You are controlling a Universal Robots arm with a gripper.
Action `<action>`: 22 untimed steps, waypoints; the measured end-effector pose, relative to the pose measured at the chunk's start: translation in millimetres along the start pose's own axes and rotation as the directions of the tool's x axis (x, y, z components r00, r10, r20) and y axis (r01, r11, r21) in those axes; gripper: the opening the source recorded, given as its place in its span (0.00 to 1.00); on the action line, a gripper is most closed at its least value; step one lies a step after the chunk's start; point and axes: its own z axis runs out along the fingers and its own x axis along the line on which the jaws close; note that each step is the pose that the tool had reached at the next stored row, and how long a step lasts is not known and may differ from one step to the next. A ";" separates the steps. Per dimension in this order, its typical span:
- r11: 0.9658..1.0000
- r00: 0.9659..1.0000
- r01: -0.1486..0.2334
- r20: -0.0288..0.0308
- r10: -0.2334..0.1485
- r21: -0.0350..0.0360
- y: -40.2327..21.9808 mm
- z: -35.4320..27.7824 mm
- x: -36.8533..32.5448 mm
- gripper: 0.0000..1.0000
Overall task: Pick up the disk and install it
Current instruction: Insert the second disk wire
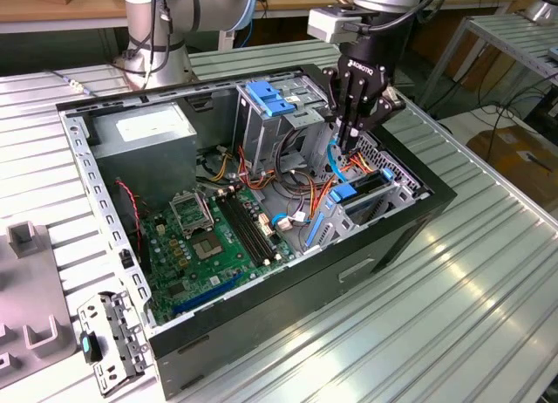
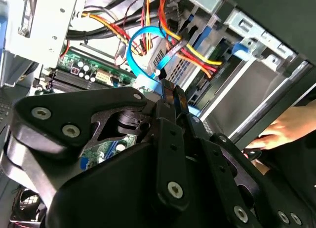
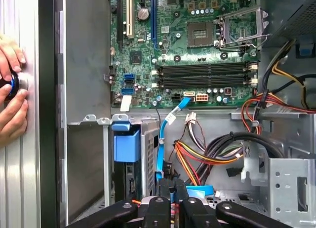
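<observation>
Your gripper (image 1: 351, 141) is hanging inside the open computer case (image 1: 418, 213), with its two black fingers (image 2: 168, 97) drawn together into a narrow close. In the second wrist view the fingertips are pinching the flat end of one light-blue data cable (image 2: 140, 45), which is looping up and back among the wiring. In the first wrist view you are looking past the fingertips (image 3: 170, 191) at that same blue cable (image 3: 159, 144) running up toward the motherboard (image 3: 197, 45).

The disk (image 1: 362, 194) is sitting edge-up in the drive bay at the case's corner toward the exterior view's right, just below and beside the gripper; its blue carrier bracket (image 3: 127, 144) is showing clearly in the first wrist view, slotted beside a grey metal wall.

Counting for you: two robot arms (image 1: 166, 19), one case, one motherboard, one bundle of red, yellow and orange power wires (image 3: 197, 161), and one grey power supply (image 1: 144, 133) at the far side. A second blue bracket (image 1: 266, 98) is resting on the upper metal cage. One loose metal bracket (image 1: 109, 338) is lying on the table (image 1: 453, 316) outside the case.

A person's hand (image 2: 284, 129) is resting on the case's outer edge in the second wrist view; two hands (image 3: 12, 97) are showing in the first wrist view.
</observation>
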 end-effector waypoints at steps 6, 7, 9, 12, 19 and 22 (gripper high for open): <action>1.000 1.000 0.004 0.019 -0.004 0.005 1.5 5.6 16.3 0.16; 1.000 1.000 0.005 0.022 -0.005 0.005 1.6 6.5 19.2 0.16; 1.000 1.000 0.006 0.025 -0.006 0.008 1.6 8.1 25.4 0.16; 1.000 0.999 0.006 0.032 -0.006 0.021 1.7 8.9 29.4 0.16; 0.998 0.998 -0.001 0.058 -0.003 0.064 4.8 9.6 32.1 0.16; 0.998 0.998 -0.001 0.058 -0.003 0.065 4.9 9.6 32.1 0.16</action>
